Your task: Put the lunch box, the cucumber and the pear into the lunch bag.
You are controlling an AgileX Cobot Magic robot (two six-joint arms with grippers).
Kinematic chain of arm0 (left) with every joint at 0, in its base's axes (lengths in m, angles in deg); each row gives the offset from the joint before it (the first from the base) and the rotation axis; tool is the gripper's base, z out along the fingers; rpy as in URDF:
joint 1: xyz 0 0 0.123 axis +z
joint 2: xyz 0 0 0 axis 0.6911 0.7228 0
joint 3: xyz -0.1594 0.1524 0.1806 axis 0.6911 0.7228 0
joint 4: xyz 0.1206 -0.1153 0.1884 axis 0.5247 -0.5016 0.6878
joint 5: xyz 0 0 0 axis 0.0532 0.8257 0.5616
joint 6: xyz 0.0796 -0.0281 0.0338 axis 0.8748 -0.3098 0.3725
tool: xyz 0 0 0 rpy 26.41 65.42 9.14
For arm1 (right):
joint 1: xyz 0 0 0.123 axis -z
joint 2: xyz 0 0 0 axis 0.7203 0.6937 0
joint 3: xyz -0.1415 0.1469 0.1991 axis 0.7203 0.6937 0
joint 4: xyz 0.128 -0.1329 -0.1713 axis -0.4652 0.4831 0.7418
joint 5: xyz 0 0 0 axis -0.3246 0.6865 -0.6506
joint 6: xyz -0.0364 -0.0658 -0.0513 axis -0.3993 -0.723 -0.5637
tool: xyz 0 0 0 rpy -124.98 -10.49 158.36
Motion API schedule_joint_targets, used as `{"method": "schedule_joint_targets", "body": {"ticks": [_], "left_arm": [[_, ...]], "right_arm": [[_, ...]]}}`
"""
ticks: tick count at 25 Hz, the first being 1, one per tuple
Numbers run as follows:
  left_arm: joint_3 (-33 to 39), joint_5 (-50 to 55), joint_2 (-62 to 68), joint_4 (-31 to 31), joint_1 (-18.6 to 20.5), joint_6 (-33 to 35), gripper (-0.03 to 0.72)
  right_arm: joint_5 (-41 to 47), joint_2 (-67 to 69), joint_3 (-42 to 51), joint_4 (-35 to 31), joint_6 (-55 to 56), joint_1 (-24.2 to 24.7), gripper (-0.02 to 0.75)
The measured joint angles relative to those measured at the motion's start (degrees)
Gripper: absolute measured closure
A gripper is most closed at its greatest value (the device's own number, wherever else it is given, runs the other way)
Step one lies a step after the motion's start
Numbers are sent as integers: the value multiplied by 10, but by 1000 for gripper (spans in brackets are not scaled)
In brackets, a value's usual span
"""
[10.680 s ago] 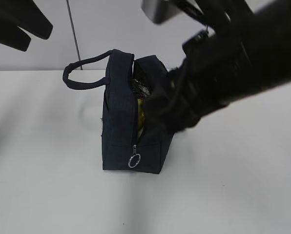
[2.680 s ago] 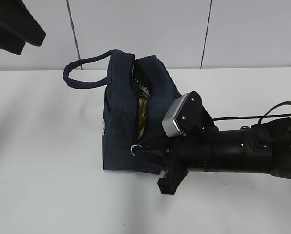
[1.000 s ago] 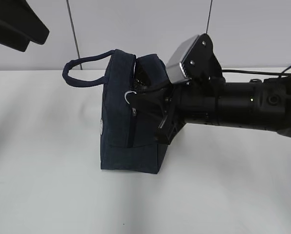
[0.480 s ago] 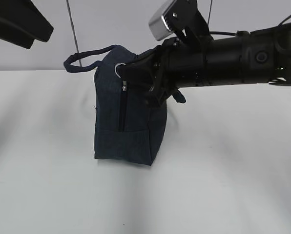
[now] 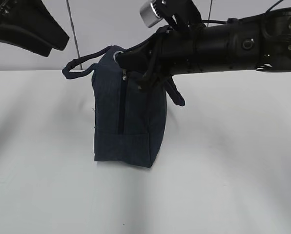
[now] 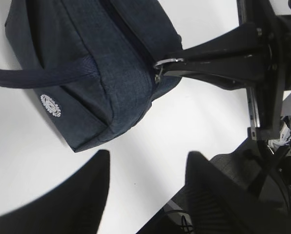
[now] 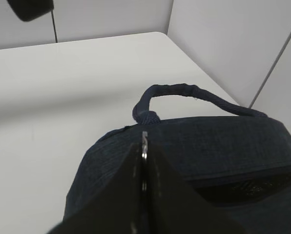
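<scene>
- Here, your right gripper (image 5: 121, 57) was pinched shut on the ring pull (image 6: 166, 62) at the lunch bag's (image 5: 128, 122) top corner, upper centre of frame.
- The unclosed zipper track ran away from the claw along the bag's top.
- Farther off, upper left, your left gripper (image 6: 145, 161) hovered a little over half open, holding nothing.

The right arm (image 5: 233, 46) reaches in level from the right side, its wrist turned so the camera housing sits on top. The right gripper (image 5: 123, 58) is clamped on the metal ring pull (image 6: 166, 62), its two fingers (image 7: 135, 195) pressed together. The left gripper (image 6: 145, 195) hangs high at the upper left, its fingers spread apart and holding nothing.
</scene>
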Motion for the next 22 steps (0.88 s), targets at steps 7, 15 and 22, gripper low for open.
{"method": "schedule_joint_targets", "body": {"ticks": [7,15,22], "left_arm": [[0,-2,33,-29,0,28,328],[0,-4,52,-35,-1,53,328],[0,-5,79,-38,-1,56,328]], "right_arm": [[28,11,-24,0,0,0,754],[47,33,-57,-1,12,0,754],[50,36,-72,10,46,1,754]]}}
